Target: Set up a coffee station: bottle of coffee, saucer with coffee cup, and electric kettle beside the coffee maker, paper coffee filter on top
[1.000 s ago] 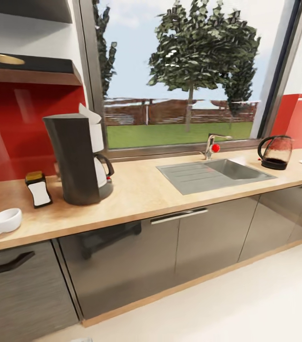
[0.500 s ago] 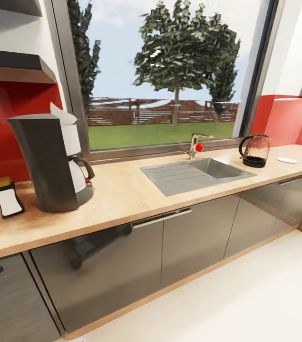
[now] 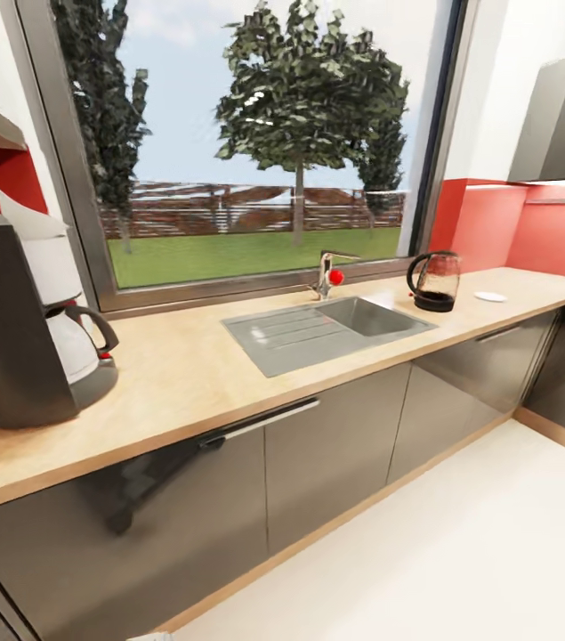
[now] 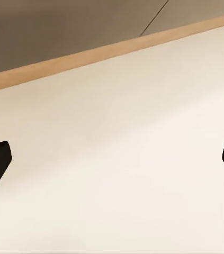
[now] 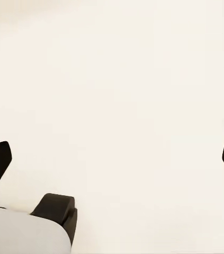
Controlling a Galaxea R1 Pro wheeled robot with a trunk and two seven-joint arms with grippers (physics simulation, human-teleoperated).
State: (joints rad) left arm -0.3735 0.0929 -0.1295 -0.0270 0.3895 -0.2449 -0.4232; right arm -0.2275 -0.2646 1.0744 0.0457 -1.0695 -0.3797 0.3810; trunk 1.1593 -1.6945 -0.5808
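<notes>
The dark coffee maker stands on the wooden countertop at the left edge of the head view, with a white paper filter sticking out of its top. Far down the counter to the right, past the sink, sits the dark electric kettle, and a small white saucer lies just right of it. My left gripper is open over the pale floor near the cabinet plinth. My right gripper is open too, above bare floor, nothing between its fingers.
A steel sink with a red-knobbed tap is set into the counter under the big window. Dark cabinet fronts run below, and the counter turns a corner at the far right. Part of the robot's base shows in the right wrist view.
The head view has swung to the right: the coffee bottle and cup have slid out at the left, the coffee maker sits at the frame's edge, and the kettle and saucer are nearer the middle.
</notes>
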